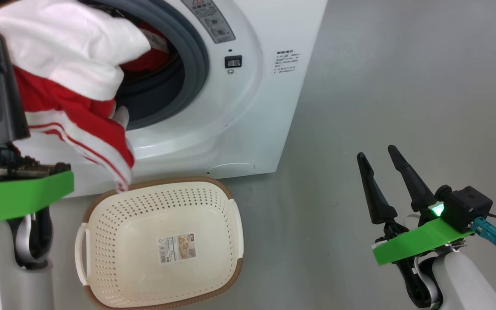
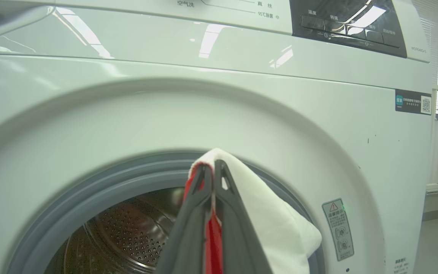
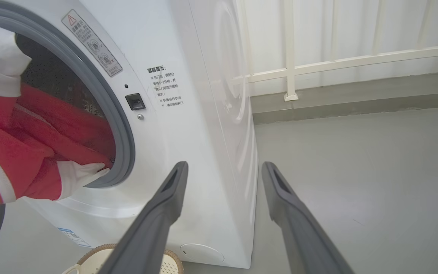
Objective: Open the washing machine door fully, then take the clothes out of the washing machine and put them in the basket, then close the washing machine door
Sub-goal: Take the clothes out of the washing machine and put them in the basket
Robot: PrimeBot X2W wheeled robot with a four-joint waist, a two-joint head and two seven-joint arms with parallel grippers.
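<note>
The washing machine (image 1: 248, 107) is seen standing on the grey floor (image 1: 403, 86), its round opening uncovered, so that the grey gasket (image 1: 196, 64) and the perforated drum (image 2: 127, 232) are exposed. The clothes (image 1: 71, 116), red with white parts and white stripes, are partly drawn out of the opening: one portion is left inside the drum, a white cuff is laid over the gasket's lower edge, and a striped red length is hung down in front of the machine's lower front. Its lowest end is seen over the far rim of the basket (image 1: 157, 183); whether rim and fabric touch cannot be told. The basket is set on the floor just before the machine's front, below the opening, and nothing is held in it but the sticker (image 1: 177, 248) on its bottom. The left gripper (image 2: 212, 169) is raised before the upper part of the opening, its fingers clenched on a fold of red and white fabric. The right gripper (image 1: 377, 153) is held over the floor, well apart from the basket and off the machine's right corner, its fingers spread wide with nothing between them.
</note>
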